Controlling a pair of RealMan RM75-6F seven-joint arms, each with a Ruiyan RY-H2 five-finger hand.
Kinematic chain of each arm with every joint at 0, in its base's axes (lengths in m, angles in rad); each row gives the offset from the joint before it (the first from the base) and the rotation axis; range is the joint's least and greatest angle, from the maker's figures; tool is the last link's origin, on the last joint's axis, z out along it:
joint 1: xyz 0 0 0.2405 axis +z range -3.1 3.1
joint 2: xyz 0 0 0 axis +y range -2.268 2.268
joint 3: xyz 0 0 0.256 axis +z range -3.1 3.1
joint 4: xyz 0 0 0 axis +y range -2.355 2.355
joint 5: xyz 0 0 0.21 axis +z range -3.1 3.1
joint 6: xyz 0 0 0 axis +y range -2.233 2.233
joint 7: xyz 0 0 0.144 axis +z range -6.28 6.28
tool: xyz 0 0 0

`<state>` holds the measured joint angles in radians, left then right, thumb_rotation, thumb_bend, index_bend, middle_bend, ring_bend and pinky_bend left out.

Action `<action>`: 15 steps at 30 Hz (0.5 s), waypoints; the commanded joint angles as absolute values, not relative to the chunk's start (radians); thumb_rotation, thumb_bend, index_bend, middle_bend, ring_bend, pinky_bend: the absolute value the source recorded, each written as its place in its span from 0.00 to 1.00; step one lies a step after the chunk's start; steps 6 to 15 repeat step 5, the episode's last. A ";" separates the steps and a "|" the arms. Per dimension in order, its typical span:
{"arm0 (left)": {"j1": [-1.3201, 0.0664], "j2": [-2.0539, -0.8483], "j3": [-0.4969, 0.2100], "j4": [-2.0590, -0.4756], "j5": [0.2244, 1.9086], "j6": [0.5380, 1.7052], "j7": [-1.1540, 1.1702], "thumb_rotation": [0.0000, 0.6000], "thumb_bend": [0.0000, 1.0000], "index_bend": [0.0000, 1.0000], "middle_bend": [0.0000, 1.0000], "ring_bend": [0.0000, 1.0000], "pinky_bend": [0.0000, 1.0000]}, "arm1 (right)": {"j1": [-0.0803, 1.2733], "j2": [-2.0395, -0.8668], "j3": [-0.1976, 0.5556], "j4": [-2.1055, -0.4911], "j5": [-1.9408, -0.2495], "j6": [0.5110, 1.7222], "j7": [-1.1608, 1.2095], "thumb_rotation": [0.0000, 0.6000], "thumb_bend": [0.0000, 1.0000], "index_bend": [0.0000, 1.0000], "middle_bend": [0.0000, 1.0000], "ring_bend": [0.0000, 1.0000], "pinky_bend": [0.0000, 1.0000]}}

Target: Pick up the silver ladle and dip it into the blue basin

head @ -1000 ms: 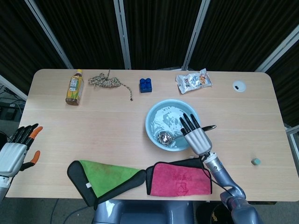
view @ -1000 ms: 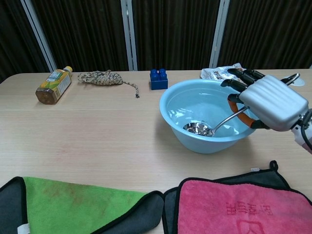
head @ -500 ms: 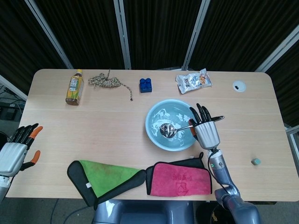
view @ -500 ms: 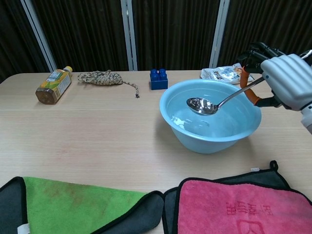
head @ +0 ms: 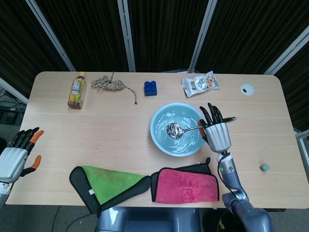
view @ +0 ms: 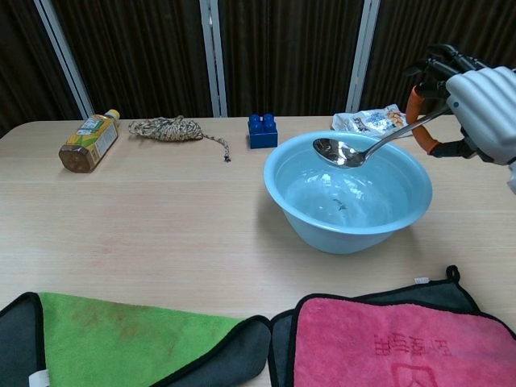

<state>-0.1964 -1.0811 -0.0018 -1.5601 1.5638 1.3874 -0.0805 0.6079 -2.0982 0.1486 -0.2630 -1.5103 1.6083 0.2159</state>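
While the robot's right hand (view: 477, 101) grips the far end of its handle, the shiny silver metal ladle (view: 367, 147) hangs level over the round pale blue plastic basin (view: 348, 230), its bowl just above the rim near the basin's middle. The basin sits right of centre on the light wooden table (head: 111, 130).

The ladle looks light, rigid and smooth. Its thin polished handle could twist or slip in the fingers, so a firm hold well up the handle, as here, seems wise. From the head view, the hand (head: 216, 131) is just right of the basin (head: 164, 145), with the ladle (head: 182, 129) reaching left over it. The basin seems to hold a little water, though the reflections make that hard to judge.

One second ago the ladle's bowl rested low inside the basin. Half a second ago it had risen partway. Now it is higher, at rim level, and the right hand has moved up and away to the far right.

The left hand (head: 18, 153) hovers empty with fingers spread at the table's near left edge, unchanged.
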 commanded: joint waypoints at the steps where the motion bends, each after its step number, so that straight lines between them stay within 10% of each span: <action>1: -0.189 -1.080 -0.013 -1.551 1.553 1.406 -0.095 1.00 0.50 0.03 0.00 0.00 0.00 | 0.610 -2.093 0.150 -0.267 -1.508 1.607 0.215 1.00 0.45 0.67 0.18 0.03 0.17; 15: -0.185 -1.076 -0.012 -1.553 1.554 1.413 -0.103 1.00 0.50 0.03 0.00 0.00 0.00 | 0.610 -2.091 0.149 -0.269 -1.506 1.603 0.210 1.00 0.45 0.67 0.18 0.03 0.17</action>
